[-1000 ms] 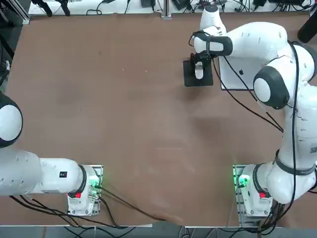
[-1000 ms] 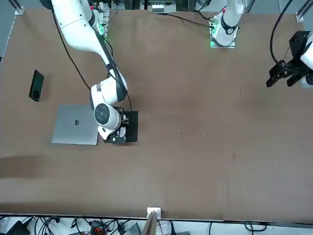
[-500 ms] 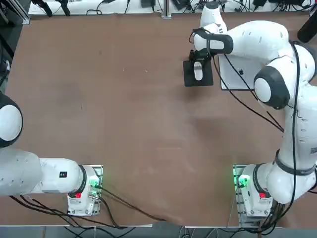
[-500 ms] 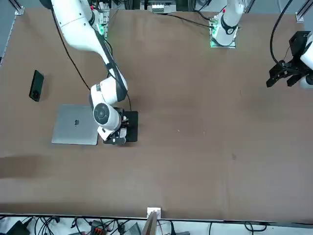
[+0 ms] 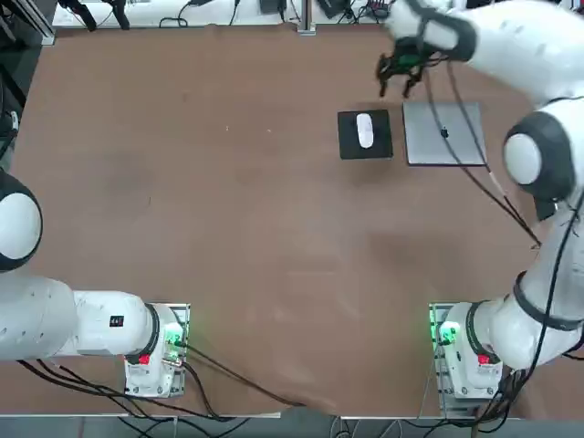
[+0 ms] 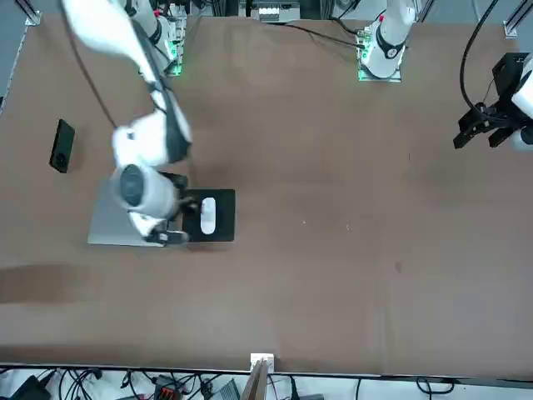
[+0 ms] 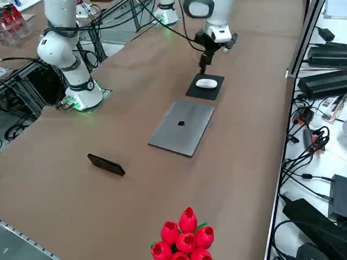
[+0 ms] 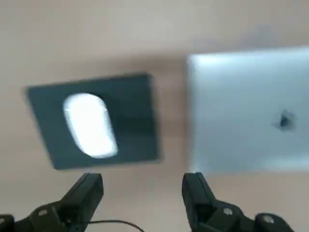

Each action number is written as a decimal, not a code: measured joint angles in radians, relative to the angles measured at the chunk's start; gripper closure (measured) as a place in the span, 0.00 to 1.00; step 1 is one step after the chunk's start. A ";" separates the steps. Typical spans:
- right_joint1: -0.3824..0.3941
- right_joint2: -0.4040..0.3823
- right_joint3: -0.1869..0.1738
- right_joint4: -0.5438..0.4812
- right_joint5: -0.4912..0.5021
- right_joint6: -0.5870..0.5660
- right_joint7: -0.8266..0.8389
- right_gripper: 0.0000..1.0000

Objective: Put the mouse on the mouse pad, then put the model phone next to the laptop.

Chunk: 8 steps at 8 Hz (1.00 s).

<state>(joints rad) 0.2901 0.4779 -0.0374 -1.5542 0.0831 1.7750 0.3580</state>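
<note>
The white mouse (image 5: 364, 129) lies on the black mouse pad (image 5: 380, 146), alone and untouched. Right beside the pad is the silver laptop (image 5: 443, 137), lid closed. My right gripper (image 5: 400, 77) hangs open and empty above the table, over the gap between the pad and the laptop. In the wrist view the mouse (image 8: 91, 124), the mouse pad (image 8: 133, 121) and the laptop (image 8: 246, 106) lie below the spread fingers (image 8: 89, 189). The model phone (image 7: 106, 164) stands on its long edge on the table well past the laptop (image 7: 182, 127), apart from it; it also shows in the front view (image 6: 62, 145).
A bunch of red tulips (image 7: 184, 235) stands at the table's near corner in the right side view. Cables and boxes (image 7: 325, 81) run along the floor past the table's edge. The brown table (image 5: 228, 201) stretches wide to the left of the pad.
My right gripper has let go of the mouse, risen off the pad and swung up toward the laptop. The mouse stays on the pad.
</note>
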 joint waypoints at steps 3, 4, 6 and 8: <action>-0.289 -0.086 -0.010 -0.044 -0.087 -0.242 -0.178 0.00; -0.364 -0.105 -0.012 -0.095 -0.150 -0.239 -0.260 0.00; -0.532 -0.157 -0.015 -0.226 -0.212 -0.161 -0.454 0.00; -0.732 -0.227 -0.017 -0.352 -0.217 -0.069 -0.622 0.00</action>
<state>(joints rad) -0.4418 0.2506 -0.0542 -1.9060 -0.1336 1.7062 -0.2638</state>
